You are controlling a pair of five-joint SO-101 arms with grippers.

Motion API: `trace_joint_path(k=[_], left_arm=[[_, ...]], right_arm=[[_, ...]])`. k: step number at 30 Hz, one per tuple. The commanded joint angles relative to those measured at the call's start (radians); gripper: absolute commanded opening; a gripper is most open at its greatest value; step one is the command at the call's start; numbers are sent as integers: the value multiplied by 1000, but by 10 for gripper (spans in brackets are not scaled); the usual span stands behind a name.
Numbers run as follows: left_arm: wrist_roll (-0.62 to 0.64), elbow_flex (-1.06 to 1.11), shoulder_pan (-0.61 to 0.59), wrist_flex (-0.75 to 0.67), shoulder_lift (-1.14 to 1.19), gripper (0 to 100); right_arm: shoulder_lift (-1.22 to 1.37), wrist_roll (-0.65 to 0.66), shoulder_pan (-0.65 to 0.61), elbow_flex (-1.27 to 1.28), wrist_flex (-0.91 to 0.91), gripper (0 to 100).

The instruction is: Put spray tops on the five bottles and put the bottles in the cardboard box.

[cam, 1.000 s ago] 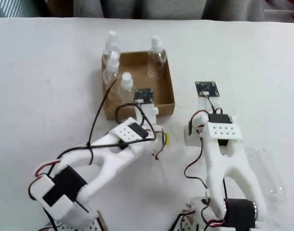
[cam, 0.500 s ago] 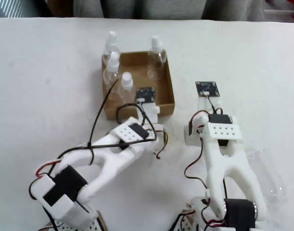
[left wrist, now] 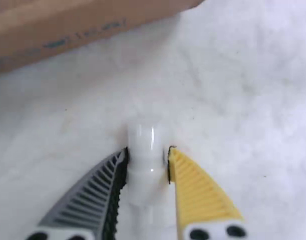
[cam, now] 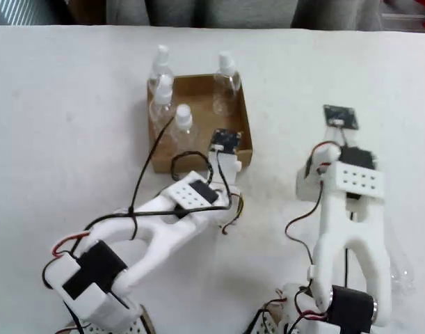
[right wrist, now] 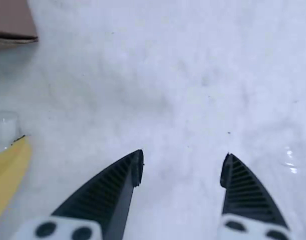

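Observation:
My left gripper point(left wrist: 146, 152) is shut on a white spray top point(left wrist: 142, 165), held between its grey and yellow fingers just above the table, close to the front wall of the cardboard box point(left wrist: 67, 25). In the high view the left arm's wrist point(cam: 225, 163) sits at the box's point(cam: 240, 149) near right corner. Several clear bottles with white tops point(cam: 226, 80) stand in or at the box. My right gripper point(right wrist: 182, 167) hangs open over bare table. A clear bottle point(cam: 400, 268) lies on its side, partly hidden under the right arm point(cam: 348, 181).
In the right wrist view, the left gripper's yellow finger point(right wrist: 7, 167), the spray top point(right wrist: 4, 125) and the box's corner point(right wrist: 12, 22) lie off to one side. The white table point(cam: 73, 139) is bare to the left of the box and at the far right.
The right arm has swung to the right, away from the box. The left gripper has moved slightly to the right with the spray top, close to the box's near right corner.

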Motion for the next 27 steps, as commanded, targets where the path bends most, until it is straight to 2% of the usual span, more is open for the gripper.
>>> trace_joint_path(k=[1,11,17,23,27], left_arm=[[-11,-20,4,17,-15,31],[-18,-21,4,40,-15,31],[-18,-21,5,46,-15,31],[-18,-20,5,46,-15,31],[-18,-20,4,46,-15,31]], right_arm=[[-38,130,113,-147,110,226],[-27,632,532,-207,159,230],[-27,910,739,-71,131,231],[-30,1031,851,101,-45,324],[-27,1042,860,167,-131,275]])
